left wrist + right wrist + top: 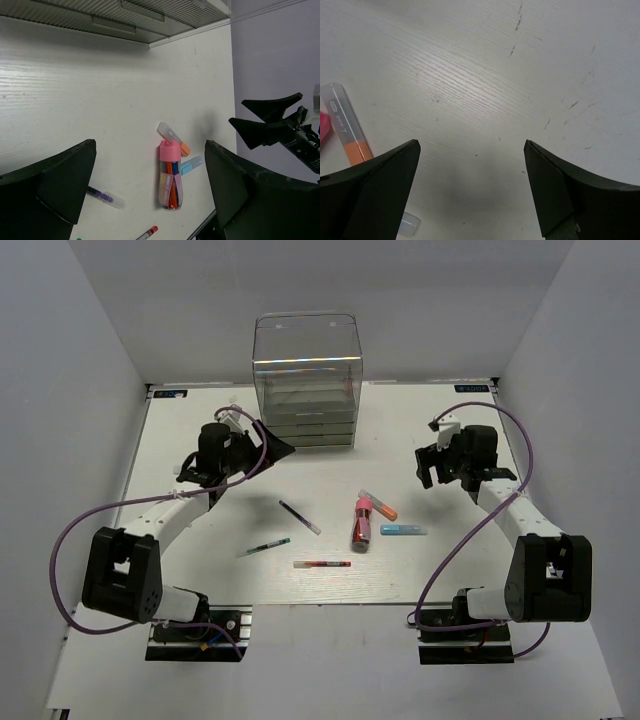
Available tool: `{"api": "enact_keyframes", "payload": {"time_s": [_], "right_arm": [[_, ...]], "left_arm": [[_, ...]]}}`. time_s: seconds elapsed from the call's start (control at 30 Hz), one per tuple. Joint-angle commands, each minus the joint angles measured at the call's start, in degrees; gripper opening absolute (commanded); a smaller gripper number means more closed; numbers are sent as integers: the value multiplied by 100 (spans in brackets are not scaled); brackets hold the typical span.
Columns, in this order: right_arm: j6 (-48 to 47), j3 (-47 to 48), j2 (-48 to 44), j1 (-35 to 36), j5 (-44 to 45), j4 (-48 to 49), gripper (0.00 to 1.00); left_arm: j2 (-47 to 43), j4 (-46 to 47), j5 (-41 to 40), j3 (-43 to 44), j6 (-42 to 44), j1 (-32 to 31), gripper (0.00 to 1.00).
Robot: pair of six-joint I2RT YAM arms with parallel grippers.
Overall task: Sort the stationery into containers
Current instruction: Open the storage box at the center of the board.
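readable text: none; orange marker [346,129]: label print too blurred; blue corner stickers [170,393]: too small

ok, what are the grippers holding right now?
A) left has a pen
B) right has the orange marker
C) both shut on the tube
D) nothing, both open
D: the left gripper and right gripper both stand wide open, nothing gripped in either.

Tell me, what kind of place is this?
Probably a robot test booth: plain white walls box in a table, two robot arms sit at its near edge, and pens lie before a clear drawer cabinet.
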Motion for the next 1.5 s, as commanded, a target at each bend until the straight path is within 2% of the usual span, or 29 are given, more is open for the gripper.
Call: {"api": "enact_keyframes", "payload": {"time_s": [0.0,0.13,0.23,0.27,0.37,0.4,0.47,0.5,0.53,0.63,0.67,0.7,0.8,0.83,0.87,0.93,1.17,1.47], "right_arm": [[-456,259,2,-2,-471,-289,90],[-1167,355,20,16,-796,-649,90],[-1327,408,37,25,-955,-826,90],[-1336,408,29,33,-946,-826,90],[-1354,461,46,42,-806,-799,90],[-1397,496,142,51,-779,-834,90],[-1485,715,239,42,-735,-1035,90],[-1477,864,405,51,-665,-1080,90],[-1512,987,459,42,-691,-1124,90],[-1434,1243,766,16,-919,-1423,90],[-1407,1261,810,-2,-1059,-1423,90],[-1406,1261,828,16,-1139,-1441,90],[-1433,1068,688,7,-1762,-1126,74],[-1407,981,531,16,-2094,-768,65],[-1415,753,486,24,-2167,-677,63],[-1380,594,381,33,-2420,-432,60],[-1319,593,503,33,-2581,-369,58],[-1275,470,503,25,-2660,-237,58]], "left_arm": [[143,530,103,208,-202,-116,100],[459,908,103,383,-325,-178,100],[653,961,-28,656,-326,-309,100],[767,1013,-29,718,-326,-310,97],[934,1337,-152,859,-387,-424,79],[1083,1417,-213,946,-388,-424,61],[1242,1706,-284,1026,-545,-485,44],[1329,1795,-441,1104,-598,-486,29],[1496,1901,-503,1105,-659,-547,25],[1760,2445,-749,1158,-923,-618,30],[1961,2560,-802,1236,-976,-618,34],[2068,2744,-872,1237,-1037,-679,48],[2419,2876,-1022,1535,-1091,-732,57],[2472,2877,-1074,1614,-1091,-793,58],[2473,2938,-1223,1615,-1143,-794,60],[2473,2939,-1504,1615,-1143,-898,62],[2079,3237,-2260,1114,-1284,-1065,63],[1866,3852,-3772,384,-2277,-1364,59]]}}
